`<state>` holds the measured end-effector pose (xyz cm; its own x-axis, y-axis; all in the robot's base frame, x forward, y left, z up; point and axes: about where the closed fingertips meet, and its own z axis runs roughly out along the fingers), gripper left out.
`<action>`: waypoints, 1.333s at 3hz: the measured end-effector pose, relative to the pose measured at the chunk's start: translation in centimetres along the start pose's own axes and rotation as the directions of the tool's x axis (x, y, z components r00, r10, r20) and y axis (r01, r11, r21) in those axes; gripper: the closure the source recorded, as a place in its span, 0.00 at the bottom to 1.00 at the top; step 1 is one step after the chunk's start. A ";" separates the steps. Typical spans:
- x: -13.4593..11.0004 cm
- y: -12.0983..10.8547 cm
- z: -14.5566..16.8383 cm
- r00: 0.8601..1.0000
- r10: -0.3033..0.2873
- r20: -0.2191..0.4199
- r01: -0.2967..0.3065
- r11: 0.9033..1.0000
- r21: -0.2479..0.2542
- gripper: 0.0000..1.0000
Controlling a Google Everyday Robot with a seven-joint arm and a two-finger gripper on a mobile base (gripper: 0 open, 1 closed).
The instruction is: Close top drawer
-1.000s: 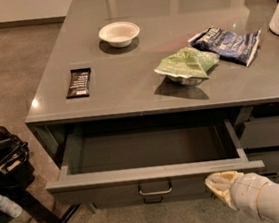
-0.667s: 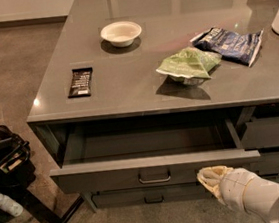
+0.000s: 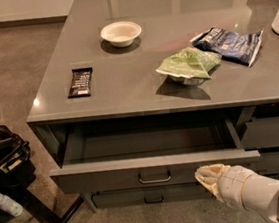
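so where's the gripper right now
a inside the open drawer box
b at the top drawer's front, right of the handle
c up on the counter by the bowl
b, the gripper is low at the front of the open top drawer, right of its handle.

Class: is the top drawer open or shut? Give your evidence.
Open: the top drawer juts out, grey interior exposed. The claw sits at its front.

Countertop [image 3: 128, 97] bears bowl [image 3: 121, 33]; black bar [image 3: 80, 82]; green bag [image 3: 189, 63]; blue bag [image 3: 230, 45].
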<state>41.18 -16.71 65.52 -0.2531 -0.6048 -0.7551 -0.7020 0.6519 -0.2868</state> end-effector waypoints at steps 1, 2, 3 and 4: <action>0.0 -1.9 1.6 0.998 -0.055 0.015 0.055 0.998 -0.018 1.00; 0.1 -1.8 1.6 0.998 -0.058 0.016 0.058 0.998 -0.019 1.00; -0.7 -4.9 4.4 0.992 -0.117 0.040 0.117 0.993 -0.003 1.00; -0.8 -4.9 4.5 0.992 -0.120 0.041 0.120 0.993 -0.001 1.00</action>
<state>47.81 -17.42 64.87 -0.1391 -0.6594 -0.7388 -0.7279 0.5739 -0.3752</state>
